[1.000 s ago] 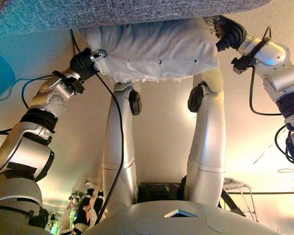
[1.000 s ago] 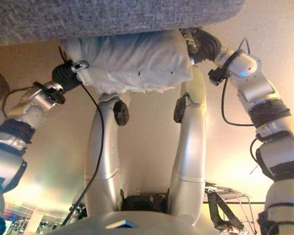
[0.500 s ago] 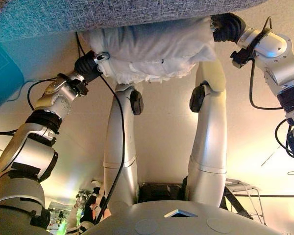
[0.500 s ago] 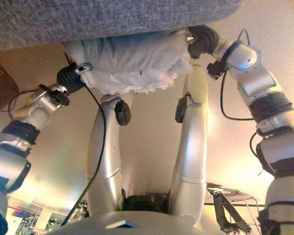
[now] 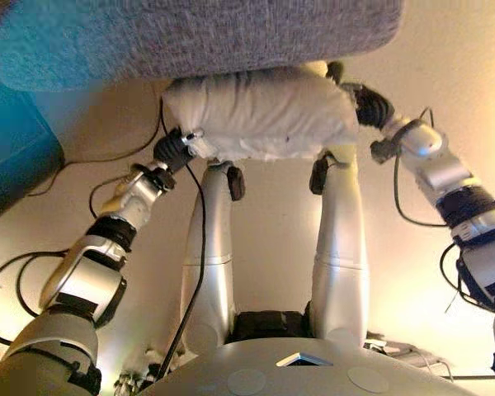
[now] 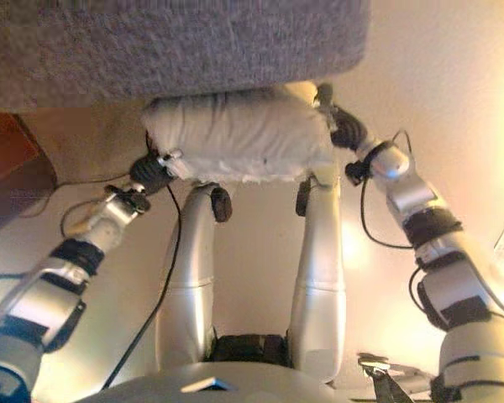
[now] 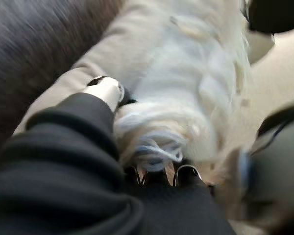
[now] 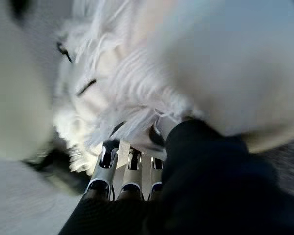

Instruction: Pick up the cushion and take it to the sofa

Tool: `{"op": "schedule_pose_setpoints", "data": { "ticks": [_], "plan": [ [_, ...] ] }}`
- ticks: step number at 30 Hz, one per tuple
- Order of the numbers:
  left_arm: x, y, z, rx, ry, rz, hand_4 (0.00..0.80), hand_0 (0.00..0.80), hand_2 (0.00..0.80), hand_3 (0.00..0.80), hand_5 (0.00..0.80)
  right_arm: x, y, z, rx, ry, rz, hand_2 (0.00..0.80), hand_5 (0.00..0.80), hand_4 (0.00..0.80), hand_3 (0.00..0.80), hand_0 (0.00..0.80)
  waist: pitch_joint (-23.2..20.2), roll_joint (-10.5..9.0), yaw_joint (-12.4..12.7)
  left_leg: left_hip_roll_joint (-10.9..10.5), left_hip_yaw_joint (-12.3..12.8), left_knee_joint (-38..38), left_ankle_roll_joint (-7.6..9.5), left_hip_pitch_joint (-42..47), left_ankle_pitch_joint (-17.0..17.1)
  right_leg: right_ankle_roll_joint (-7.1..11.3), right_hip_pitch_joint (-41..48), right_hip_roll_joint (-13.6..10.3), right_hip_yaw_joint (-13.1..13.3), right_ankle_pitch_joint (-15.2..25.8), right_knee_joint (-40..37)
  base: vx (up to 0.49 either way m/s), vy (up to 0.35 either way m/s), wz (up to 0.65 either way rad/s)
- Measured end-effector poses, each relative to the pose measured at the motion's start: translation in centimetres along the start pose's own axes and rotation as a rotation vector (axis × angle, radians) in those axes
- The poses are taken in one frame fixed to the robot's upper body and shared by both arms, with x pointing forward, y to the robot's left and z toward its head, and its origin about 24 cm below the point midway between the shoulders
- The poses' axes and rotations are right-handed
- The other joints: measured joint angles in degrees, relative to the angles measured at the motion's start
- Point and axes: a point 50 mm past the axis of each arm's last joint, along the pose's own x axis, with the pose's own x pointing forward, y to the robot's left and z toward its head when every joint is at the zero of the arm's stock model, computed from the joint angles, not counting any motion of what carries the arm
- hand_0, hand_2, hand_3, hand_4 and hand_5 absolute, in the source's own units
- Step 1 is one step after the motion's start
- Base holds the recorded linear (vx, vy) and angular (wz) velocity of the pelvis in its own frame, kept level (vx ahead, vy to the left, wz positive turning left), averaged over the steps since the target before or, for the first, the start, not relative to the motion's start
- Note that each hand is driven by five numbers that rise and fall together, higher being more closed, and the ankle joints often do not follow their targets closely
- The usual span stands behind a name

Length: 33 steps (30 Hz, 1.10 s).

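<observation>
A white cushion (image 5: 260, 114) with a fringed edge hangs between my two hands, just below the grey sofa (image 5: 198, 33) at the top of the eye views. My left hand (image 5: 177, 148) holds its left end and my right hand (image 5: 365, 103) holds its right end. In the left wrist view the fingers (image 7: 159, 174) curl under the fringe and the thumb (image 7: 105, 90) presses on top of the cushion (image 7: 186, 83). In the right wrist view the fingers (image 8: 120, 169) curl under the fringed cushion (image 8: 137, 93).
Something blue and red shows at the left, beside the sofa. A cable (image 5: 82, 161) lies on the floor near it. Pale floor spreads to the right of the sofa.
The whole picture has shifted, so the camera moved. Both hands keep hold of the cushion, which now sits higher and more level, a little clear of the sofa's edge.
</observation>
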Motion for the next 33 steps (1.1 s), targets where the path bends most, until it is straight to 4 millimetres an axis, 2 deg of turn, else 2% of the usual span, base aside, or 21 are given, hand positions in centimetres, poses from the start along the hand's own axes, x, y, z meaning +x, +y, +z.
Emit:
{"op": "schedule_pose_setpoints", "data": {
  "ticks": [2,4,7,8,10,13,16,18,19,21,23,24,26,29,33],
  "plan": [
    [-1.0,1.3,-1.5,-0.03,0.027,0.106,0.8,0.8,0.8,0.8,0.8,-0.5,1.9,-1.6,0.052,0.019,0.025,0.8,0.8,0.8,0.8,0.8,0.04,-0.8,-0.54,0.03,-1.0,-2.28,-0.52,5.88,0.51,-0.25,6.34,0.06,-1.46,0.23,-2.26,-0.037,-0.161,0.04],
    [-1.9,2.4,-2.3,-0.034,0.056,0.191,0.8,0.8,0.8,0.8,0.8,-0.9,3.8,-1.7,0.099,-0.021,0.067,0.8,0.8,0.8,0.8,0.8,0.07,-3.0,-0.94,0.19,-1.04,-5.09,-0.83,11.98,1.23,-0.76,12.12,0.18,-2.27,0.57,-4.3,-0.023,-0.153,-0.06],
    [-3.6,3.5,-4.0,-0.044,0.132,0.261,0.8,0.8,0.8,0.8,0.8,-1.3,7.2,0.4,0.158,-0.191,0.18,0.8,0.8,0.8,0.8,0.8,-0.09,-5.72,-2.36,0.75,-1.79,-9.47,-1.33,21.07,1.98,-1.63,21.58,0.39,-4.67,0.41,-8.27,-0.047,-0.148,0.01],
    [-4.0,3.6,-4.7,-0.057,0.149,0.269,0.8,0.8,0.8,0.8,0.8,-1.4,8.1,0.8,0.185,-0.226,0.194,0.8,0.8,0.8,0.8,0.8,-0.15,-6.37,-2.04,0.82,-1.89,-11.05,-1.58,24.14,2.79,-1.97,24.66,0.39,-5.67,0.89,-9.7,-0.04,-0.157,0.07],
    [-4.7,3.4,-6.1,-0.096,0.18,0.258,0.8,0.8,0.8,0.8,0.8,-1.5,9.2,1.1,0.234,-0.251,0.2,0.8,0.8,0.8,0.8,0.8,-0.22,-6.48,-1.37,1.14,-2.33,-15.39,-1.72,30.55,3.71,-2.23,30.72,0.24,-7.44,0.74,-12.4,0.055,-0.172,0.09],
    [-6.2,2.8,-7.9,-0.163,0.2,0.223,0.8,0.8,0.8,0.8,0.8,-2.4,9.1,-0.1,0.269,-0.226,0.175,0.8,0.8,0.8,0.8,0.8,-0.5,-6.3,0.57,1.63,-2.54,-20.77,-2.74,38.26,5.35,-2.83,37.18,0.49,-9.26,0.33,-14.73,0.084,-0.133,0.03],
    [-6.4,-0.6,-8.7,-0.189,0.17,-0.014,0.8,0.8,0.8,0.8,0.8,-3.9,8.5,-1.1,0.29,-0.214,0.13,0.8,0.8,0.8,0.8,0.8,-0.93,-5.6,2.57,1.92,-3.44,-25.58,-3.53,45.26,6.89,-3.16,43.58,1.35,-10.45,0.31,-17.6,0.135,-0.075,0.04],
    [-6.4,-3.2,-9.0,-0.215,0.128,-0.155,0.8,0.8,0.8,0.8,0.8,-5.1,8.4,-1.3,0.292,-0.225,0.106,0.8,0.8,0.8,0.8,0.8,-2.3,-4.49,2.98,2.6,-3.56,-28.51,-3.71,50.05,7.06,-3.78,47.97,1.98,-10.9,0.13,-19.65,0.228,-0.027,-0.01],
    [-6.4,-4.3,-8.7,-0.229,0.081,-0.211,0.8,0.8,0.8,0.8,0.8,-5.8,8.5,-1.2,0.291,-0.235,0.104,0.8,0.8,0.8,0.8,0.8,-3.33,-3.79,2.96,2.71,-3.58,-29.94,-3.77,52.64,7.04,-4.0,50.47,2.35,-11.22,-0.04,-20.69,0.273,-0.015,-0.02],
    [-6.6,-5.2,-8.3,-0.24,0.019,-0.253,0.8,0.8,0.8,0.8,0.8,-7.2,9.0,-1.9,0.305,-0.222,0.109,0.8,0.8,0.8,0.8,0.8,-9.29,-2.26,2.86,3.46,-3.53,-32.41,-3.88,55.0,6.99,-4.07,52.71,3.16,-11.35,-0.09,-22.99,0.253,0.0,-0.05],
    [-6.9,-5.4,-7.7,-0.224,-0.03,-0.26,0.8,0.8,0.8,0.8,0.8,-8.2,9.0,-2.3,0.308,-0.21,0.103,0.8,0.8,0.8,0.8,0.8,-12.24,-1.08,2.86,3.93,-3.56,-34.27,-4.3,59.84,6.88,-3.84,57.65,4.12,-11.35,-0.33,-25.41,0.241,0.017,-0.1],
    [-7.2,-5.3,-7.8,-0.23,-0.038,-0.252,0.8,0.8,0.8,0.8,0.8,-8.6,9.2,-2.7,0.316,-0.195,0.101,0.8,0.8,0.8,0.8,0.8,-14.11,-0.63,2.8,4.24,-3.56,-34.73,-4.84,61.52,6.48,-3.88,59.47,4.54,-11.34,-0.62,-26.14,0.29,0.029,-0.1],
    [-8.1,-4.9,-8.5,-0.246,-0.026,-0.231,0.8,0.8,0.8,0.8,0.8,-9.5,9.4,-3.6,0.33,-0.163,0.098,0.8,0.8,0.8,0.8,0.8,-18.32,-0.39,2.78,4.84,-3.51,-35.52,-4.83,63.28,5.97,-3.77,61.31,5.18,-11.33,-1.06,-27.31,0.219,0.024,-0.05],
    [-8.8,-4.7,-9.2,-0.257,-0.007,-0.209,0.8,0.8,0.8,0.8,0.8,-10.3,9.5,-4.3,0.342,-0.135,0.096,0.8,0.8,0.8,0.8,0.8,-19.1,-0.84,2.77,5.3,-3.54,-37.33,-4.81,67.46,5.95,-3.73,65.51,5.72,-11.28,-1.11,-29.28,0.172,0.028,0.01],
    [-10.3,-4.1,-10.0,-0.284,0.014,-0.166,0.8,0.8,0.8,0.8,0.8,-11.3,9.6,-4.8,0.353,-0.115,0.097,0.8,0.8,0.8,0.8,0.8,-20.61,-1.84,2.77,5.47,-3.51,-38.76,-4.49,69.15,5.85,-3.74,66.72,5.91,-11.26,-1.1,-29.74,0.093,0.047,-0.01]
  ]
}}
